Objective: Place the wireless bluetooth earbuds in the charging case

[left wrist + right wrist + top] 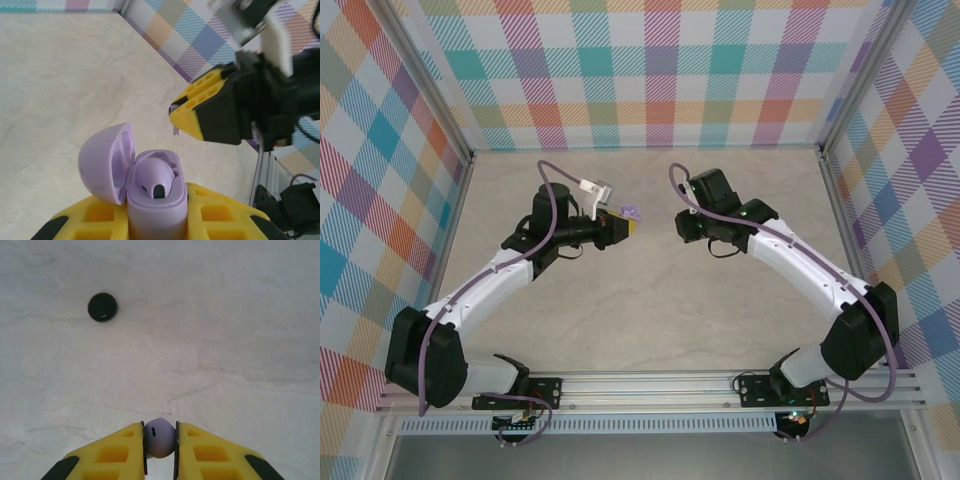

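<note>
1. Clamped tight, the left pincer [156,216] grasps the lilac charging case [157,220] by its lower body, one yellow finger [90,217] on each side.
2. The case stands upright in that grip with its lid [107,160] hinged open to the left.
3. One lilac earbud [156,177] lies seated in the open case, its dark tip facing the left wrist camera.
4. The right pincer [160,432] is likewise clenched, pinching a second lilac earbud [159,440] between its yellow fingertips [125,445], above the pale table [225,340].
5. From above, the left pincer [623,228] sits left of centre, with the case [631,213] showing as a small lilac patch at its tip.
6. The right pincer [683,226] is to the right of it, the two tips pointing toward each other with a clear gap of table [650,310] between them.
7. Seen from the left wrist, the right pincer [182,112] hangs up and to the right of the open case, near it but not touching.
8. A black round case [102,307] lies closed on the table, far and to the left in the right wrist view, well apart from the held earbud.
</note>
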You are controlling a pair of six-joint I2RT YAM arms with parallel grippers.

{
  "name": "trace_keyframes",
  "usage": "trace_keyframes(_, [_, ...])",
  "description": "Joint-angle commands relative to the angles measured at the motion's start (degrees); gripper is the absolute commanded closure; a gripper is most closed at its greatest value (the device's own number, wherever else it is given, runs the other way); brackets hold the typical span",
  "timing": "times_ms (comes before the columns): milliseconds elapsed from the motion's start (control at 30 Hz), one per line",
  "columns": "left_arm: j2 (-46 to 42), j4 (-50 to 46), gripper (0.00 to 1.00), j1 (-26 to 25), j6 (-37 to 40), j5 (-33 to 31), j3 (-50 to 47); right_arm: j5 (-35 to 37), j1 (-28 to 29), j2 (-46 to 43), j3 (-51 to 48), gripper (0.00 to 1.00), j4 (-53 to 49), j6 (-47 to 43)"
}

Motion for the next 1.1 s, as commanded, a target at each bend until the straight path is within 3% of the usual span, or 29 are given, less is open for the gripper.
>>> trace_keyframes(0, [1.0,0.9,0.85,-1.5,1.1,2.5,-0.1,-2.5,1.3,-2.7,0.0,0.81,2.9,-4.0])
trace_keyframes(533, [1.1,-0.7,0.85,-3.8,7.4,13.0,2.5,-5.1,5.8,-10.8,0.5,0.80,7.3,-10.7])
trace_keyframes(1067, [2.5,0.6,0.85,-4.0,3.5,16.7,6.4,-5.9,7.6,-12.3,0.8,0.80,9.9,-11.8])
